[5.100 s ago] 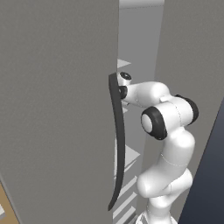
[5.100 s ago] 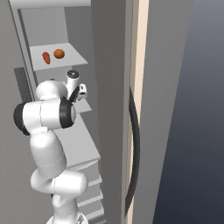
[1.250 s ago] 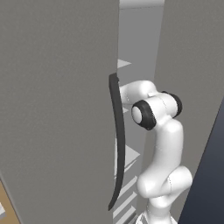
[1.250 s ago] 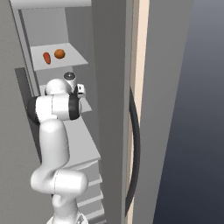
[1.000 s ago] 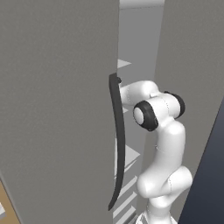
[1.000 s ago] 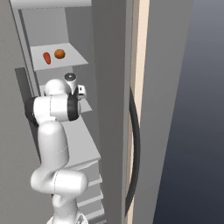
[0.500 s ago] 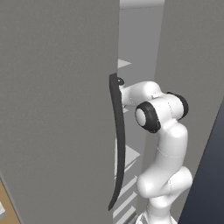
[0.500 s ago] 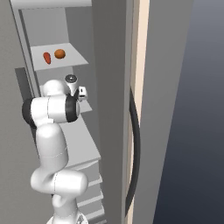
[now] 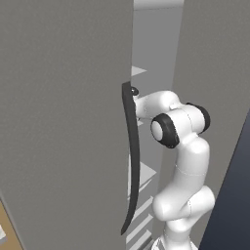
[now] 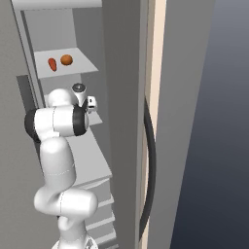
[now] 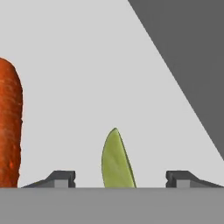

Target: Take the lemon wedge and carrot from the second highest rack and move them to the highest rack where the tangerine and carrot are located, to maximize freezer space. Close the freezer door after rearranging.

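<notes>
lemon wedge (image 11: 116, 161) stands lengthwise, tip up, between the open tool's (image 11: 118, 178) tips, ungripped, carrot (image 11: 9, 127) parallel.

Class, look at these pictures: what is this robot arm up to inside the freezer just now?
The white arm reaches into the open freezer at the second rack. Its gripper straddles the lemon wedge, jaws apart and not touching it. A carrot lies beside. The tangerine waits on the top rack.
</notes>
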Robot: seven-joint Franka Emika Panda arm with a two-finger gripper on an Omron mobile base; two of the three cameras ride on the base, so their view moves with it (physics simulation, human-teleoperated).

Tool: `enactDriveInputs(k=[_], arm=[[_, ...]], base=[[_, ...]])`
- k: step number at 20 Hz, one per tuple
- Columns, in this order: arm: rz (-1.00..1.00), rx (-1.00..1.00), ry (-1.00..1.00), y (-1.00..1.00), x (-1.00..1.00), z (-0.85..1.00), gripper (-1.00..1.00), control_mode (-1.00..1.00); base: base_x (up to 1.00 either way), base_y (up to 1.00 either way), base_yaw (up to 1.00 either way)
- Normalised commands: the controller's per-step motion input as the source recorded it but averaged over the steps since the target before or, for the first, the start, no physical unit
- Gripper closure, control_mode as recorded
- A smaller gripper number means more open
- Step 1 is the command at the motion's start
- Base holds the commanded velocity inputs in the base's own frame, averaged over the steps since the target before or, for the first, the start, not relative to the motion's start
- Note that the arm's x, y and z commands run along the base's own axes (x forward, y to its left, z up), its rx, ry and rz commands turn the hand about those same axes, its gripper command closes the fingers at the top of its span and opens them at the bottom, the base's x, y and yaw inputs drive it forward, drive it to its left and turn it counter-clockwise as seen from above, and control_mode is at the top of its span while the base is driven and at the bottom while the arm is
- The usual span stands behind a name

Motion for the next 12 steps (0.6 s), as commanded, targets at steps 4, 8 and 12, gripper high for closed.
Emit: enactDriveInputs(k=[4,8,12], arm=[[0.01,0.00,0.00,0.00,0.00,-0.29,1.00,-1.00],[0.02,0.00,0.00,0.00,-0.04,-0.19,1.00,-1.00],[0.09,0.00,-0.12,0.00,-0.35,-0.04,1.00,-1.00]], base=[[0.00,0.00,0.00],[0.00,0.00,0.00],[0.00,0.00,0.00]])
